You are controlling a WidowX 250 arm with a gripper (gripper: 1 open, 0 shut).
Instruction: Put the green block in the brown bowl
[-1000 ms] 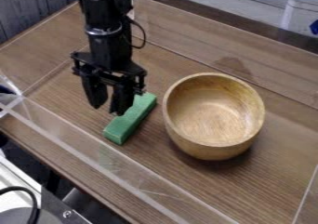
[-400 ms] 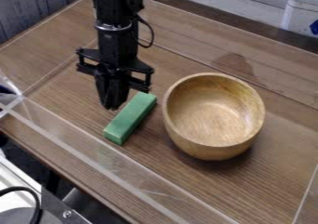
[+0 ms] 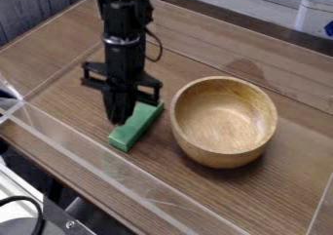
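Tool (image 3: 121, 113) fingers, which stood spread over the block (image 3: 135, 126) a second ago, have been drawn together and lowered at the middle of its left side; they are now seen pressed close, tips down on the green bar. Whether the bar is actually pinched between them or merely touched from above cannot be made out, since the tips are dark and overlap the left edge of the bar near its middle. The closing is judged to be the grasp itself, so that a lift would be expected next, followed by a carry to the right toward the bowl (image 3: 225, 120).

Nearest the viewer, the block's lower end is seen projecting below and slightly left of the tool, lying flat on the counter (image 3: 78, 73). It is a plain bright green bar, elongated, set at a slant, apparently unmoved since the earlier views. A grip so near the middle may keep the bar from swinging or drooping when raised.

Farther right of the tool, just beside the block but apart from it, the bowl is seen: round, light wood, thick-rimmed, empty.
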